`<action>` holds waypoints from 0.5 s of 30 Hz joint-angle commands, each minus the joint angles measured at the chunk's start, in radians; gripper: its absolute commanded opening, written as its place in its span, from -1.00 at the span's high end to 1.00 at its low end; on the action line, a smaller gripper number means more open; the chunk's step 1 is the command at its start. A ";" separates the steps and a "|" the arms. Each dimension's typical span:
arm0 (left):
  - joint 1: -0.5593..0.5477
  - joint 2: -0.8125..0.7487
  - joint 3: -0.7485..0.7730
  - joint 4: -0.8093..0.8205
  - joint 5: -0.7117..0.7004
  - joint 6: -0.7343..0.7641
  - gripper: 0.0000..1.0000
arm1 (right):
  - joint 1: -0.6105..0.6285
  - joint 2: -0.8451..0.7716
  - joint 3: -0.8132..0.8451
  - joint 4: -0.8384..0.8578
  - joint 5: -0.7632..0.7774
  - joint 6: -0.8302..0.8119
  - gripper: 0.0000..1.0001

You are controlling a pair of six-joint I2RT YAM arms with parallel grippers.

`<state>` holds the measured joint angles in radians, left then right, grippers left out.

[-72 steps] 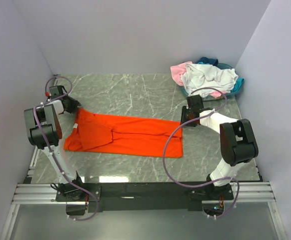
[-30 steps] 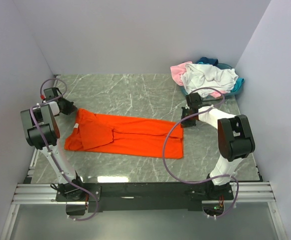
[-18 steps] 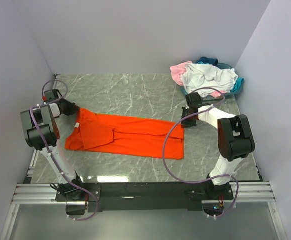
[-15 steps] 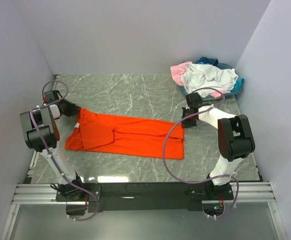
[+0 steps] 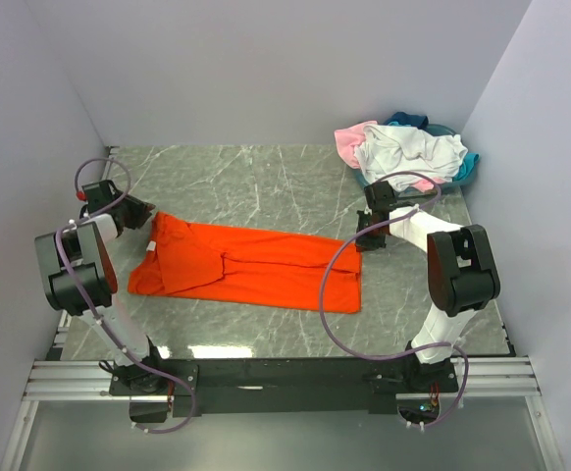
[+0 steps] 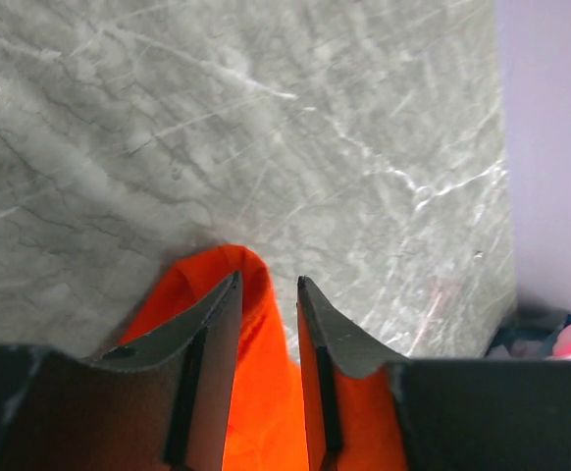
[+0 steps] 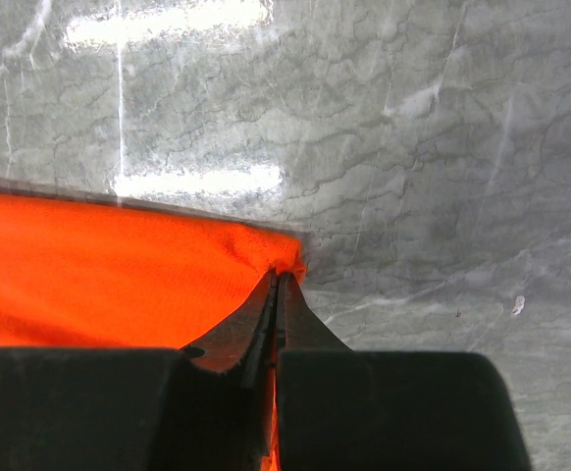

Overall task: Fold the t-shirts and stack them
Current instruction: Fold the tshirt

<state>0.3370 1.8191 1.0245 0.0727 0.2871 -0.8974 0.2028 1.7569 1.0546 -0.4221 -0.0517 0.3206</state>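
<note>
The bright orange t-shirt (image 5: pixel 246 263) lies spread flat across the table's middle, one sleeve folded in at its left end. My left gripper (image 5: pixel 138 214) stands open at the shirt's far left corner. In the left wrist view its fingertips (image 6: pixel 267 280) straddle the orange cloth (image 6: pixel 264 373) with a gap either side. My right gripper (image 5: pixel 361 240) is shut on the shirt's far right corner. The right wrist view shows its jaws (image 7: pixel 278 277) pinching a small pucker of orange fabric (image 7: pixel 119 265). The other t-shirts, white, pink and teal, sit in a crumpled pile (image 5: pixel 408 152).
The pile sits in the far right corner against the walls. Purple-grey walls close in the grey marble table (image 5: pixel 266 182) on three sides. Each arm's cable loops near its wrist.
My left gripper has opened and let go of the shirt's far left corner, and its arm has drawn slightly left. The right gripper and the shirt stay where they were.
</note>
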 commanded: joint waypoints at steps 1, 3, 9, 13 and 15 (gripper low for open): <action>-0.001 -0.061 -0.020 0.075 -0.028 -0.017 0.29 | -0.005 0.016 0.028 -0.026 -0.007 -0.005 1.00; -0.003 -0.054 -0.009 0.058 -0.025 -0.011 0.28 | -0.006 0.018 0.027 -0.024 -0.010 -0.003 1.00; -0.009 -0.001 0.017 0.032 -0.002 0.008 0.21 | -0.006 0.018 0.030 -0.026 -0.013 -0.005 1.00; -0.018 0.054 0.051 0.010 0.017 0.018 0.21 | -0.006 0.016 0.030 -0.027 -0.014 -0.006 1.00; -0.027 0.071 0.068 0.006 0.021 0.022 0.20 | -0.006 0.015 0.027 -0.026 -0.014 -0.006 1.00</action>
<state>0.3244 1.8660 1.0458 0.0849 0.2867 -0.9001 0.2028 1.7584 1.0550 -0.4217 -0.0582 0.3206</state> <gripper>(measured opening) 0.398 0.008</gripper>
